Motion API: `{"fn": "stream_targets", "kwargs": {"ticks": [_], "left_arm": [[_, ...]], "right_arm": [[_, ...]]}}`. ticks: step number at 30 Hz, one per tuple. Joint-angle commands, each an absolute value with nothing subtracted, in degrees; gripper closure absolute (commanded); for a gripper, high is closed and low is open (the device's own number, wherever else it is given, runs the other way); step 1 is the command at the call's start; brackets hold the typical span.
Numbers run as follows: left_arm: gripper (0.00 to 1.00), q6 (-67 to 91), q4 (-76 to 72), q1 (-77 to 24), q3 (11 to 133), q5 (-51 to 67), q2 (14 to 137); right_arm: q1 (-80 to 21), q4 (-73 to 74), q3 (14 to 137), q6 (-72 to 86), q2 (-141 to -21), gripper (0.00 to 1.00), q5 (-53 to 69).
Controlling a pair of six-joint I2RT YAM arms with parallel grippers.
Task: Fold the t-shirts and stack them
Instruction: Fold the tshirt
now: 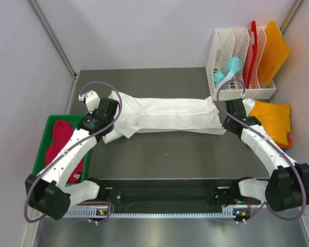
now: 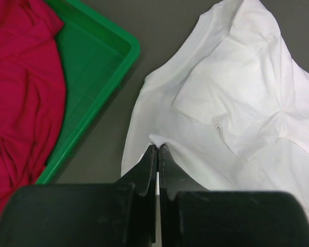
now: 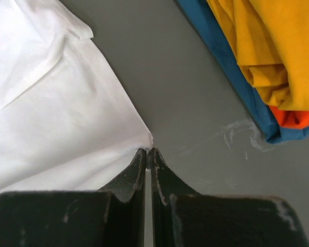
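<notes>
Both claws are clenched on the white t-shirt (image 1: 170, 116): left gripper (image 2: 157, 149) pinches its sleeved end, right gripper (image 3: 149, 153) its hem corner; it stretches lengthwise between them, sleeves leftward.

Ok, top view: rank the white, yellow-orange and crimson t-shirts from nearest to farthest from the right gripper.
1. white t-shirt, its corner pinched in the right gripper, spreading left.
2. yellow-orange t-shirt, just to the right.
3. crimson t-shirt, far left.
</notes>
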State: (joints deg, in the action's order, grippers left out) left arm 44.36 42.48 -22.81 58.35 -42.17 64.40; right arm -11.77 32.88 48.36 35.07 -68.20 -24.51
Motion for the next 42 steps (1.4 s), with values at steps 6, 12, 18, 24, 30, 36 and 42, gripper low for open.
{"fn": "stream_targets", "kwargs": {"ticks": [6, 12, 18, 24, 30, 36, 42], "left_arm": [[1.00, 40.17, 32.26, -17.41, 61.70, -38.67, 71.54], [1.00, 39.29, 30.59, -15.65, 62.14, -39.64, 73.91], [1.00, 39.02, 29.53, -14.42, 62.23, -40.34, 75.76], [1.00, 39.02, 29.09, -13.27, 63.10, -40.78, 78.31], [1.00, 39.29, 29.09, -12.75, 63.19, -40.96, 79.89], [1.00, 39.37, 29.18, -12.39, 63.02, -41.31, 81.82], [1.00, 38.76, 28.39, -12.13, 63.19, -42.19, 84.72]], "right_arm": [[-10.20, 27.42, 55.89, 34.10, -76.46, 1.00, -27.16], [-10.28, 26.19, 58.79, 33.57, -80.85, 1.00, -27.51], [-10.46, 25.31, 61.51, 32.78, -84.36, 1.00, -27.25], [-10.55, 24.70, 66.26, 31.73, -89.72, 1.00, -27.07], [-10.81, 24.35, 70.48, 30.94, -94.91, 1.00, -26.63], [-11.95, 24.08, 75.05, 30.76, -100.71, 1.00, -25.93], [-12.48, 24.34, 78.39, 30.76, -106.16, 1.00, -25.75]]}}
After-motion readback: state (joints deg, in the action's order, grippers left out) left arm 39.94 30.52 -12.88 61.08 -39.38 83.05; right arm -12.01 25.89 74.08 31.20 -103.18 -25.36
